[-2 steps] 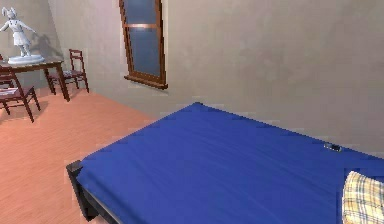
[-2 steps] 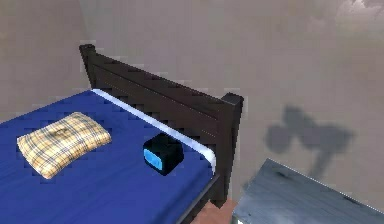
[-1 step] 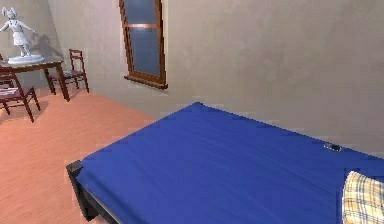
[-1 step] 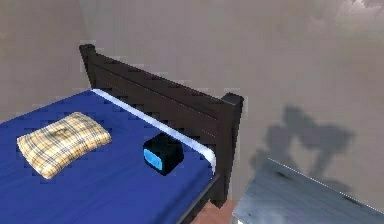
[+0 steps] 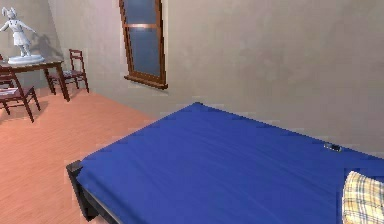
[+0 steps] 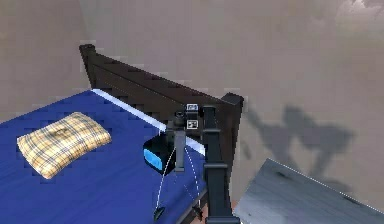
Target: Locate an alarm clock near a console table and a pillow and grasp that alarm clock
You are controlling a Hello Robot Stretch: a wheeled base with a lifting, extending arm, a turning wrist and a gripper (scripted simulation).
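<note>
Dark alarm clock on the bed, near the pillow

The small dark alarm clock with a bright-blue face rests on the blue bedcover, near the flat yellow plaid pillow, on the pillow's right.

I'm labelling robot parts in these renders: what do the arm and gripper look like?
The arm is a dark, square-sectioned bar. At its far end sit two small white squares with black marks. Left of them is the gripper: a dark body with two thin fingers.

Dark wooden headboard, seemingly cloth pillow
</note>
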